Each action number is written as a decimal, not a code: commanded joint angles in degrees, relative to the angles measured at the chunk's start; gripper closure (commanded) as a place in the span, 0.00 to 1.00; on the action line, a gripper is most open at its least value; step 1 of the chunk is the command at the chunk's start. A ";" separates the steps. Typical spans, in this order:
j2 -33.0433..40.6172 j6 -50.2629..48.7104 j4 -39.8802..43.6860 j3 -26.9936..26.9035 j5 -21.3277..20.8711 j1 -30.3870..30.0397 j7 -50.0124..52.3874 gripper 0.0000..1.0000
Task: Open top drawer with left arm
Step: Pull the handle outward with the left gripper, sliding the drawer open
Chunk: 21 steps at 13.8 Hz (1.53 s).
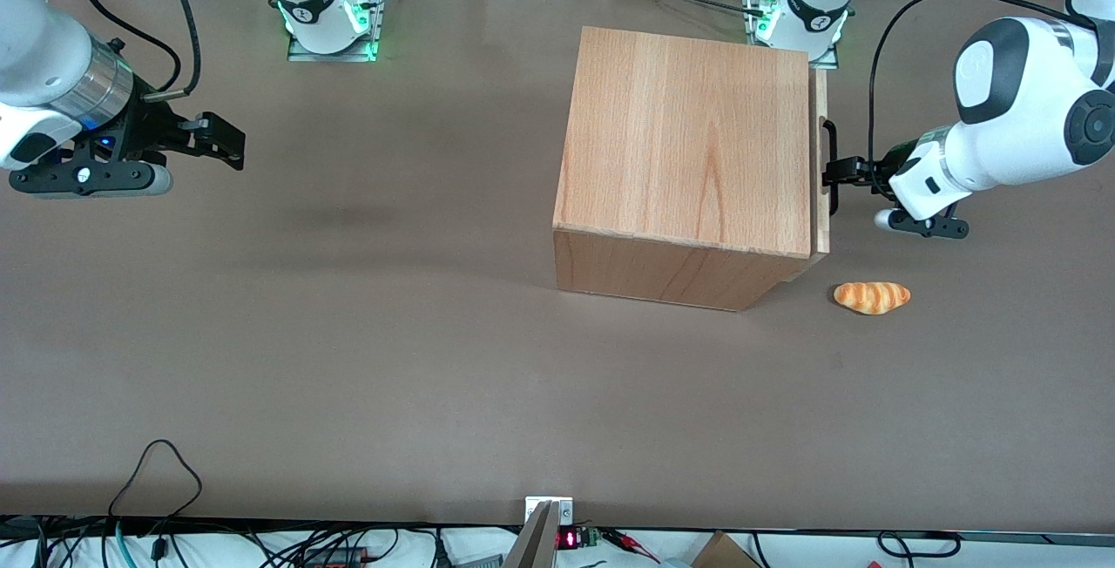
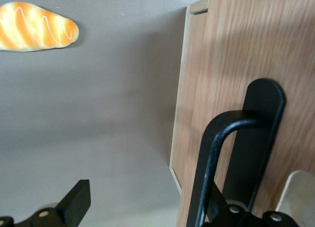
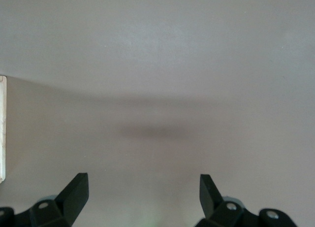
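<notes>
The light-wood cabinet [image 1: 688, 141] stands on the brown table with its front facing the working arm's end. The top drawer [image 1: 821, 115] shows as a thin strip of front panel along the cabinet's top edge, carrying a slim black bar handle [image 1: 830, 145]. The left arm [image 1: 1002, 132] reaches in low, and its gripper [image 1: 838, 172] is right at the handle. In the left wrist view the gripper [image 2: 145, 192] is open. One finger [image 2: 76, 200] hangs over bare table. The handle bar [image 2: 211, 158] crosses in front of the other finger, against the drawer front [image 2: 231, 64].
A striped orange bread roll [image 1: 871, 297] lies on the table near the cabinet's front corner, nearer the front camera than the gripper; it also shows in the left wrist view [image 2: 37, 26]. The arm bases [image 1: 797, 10] stand at the table's back edge.
</notes>
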<state>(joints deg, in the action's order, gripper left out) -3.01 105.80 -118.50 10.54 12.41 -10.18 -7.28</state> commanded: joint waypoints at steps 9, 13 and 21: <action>-1.64 0.99 1.78 0.09 -0.98 -5.20 -5.11 0.00; -2.69 0.99 2.74 0.09 -2.91 -6.78 -6.34 0.00; -3.66 0.99 3.80 0.09 -3.44 -10.47 -9.42 0.00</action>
<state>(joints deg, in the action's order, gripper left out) -5.38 106.78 -116.49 10.41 10.67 -19.52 -15.34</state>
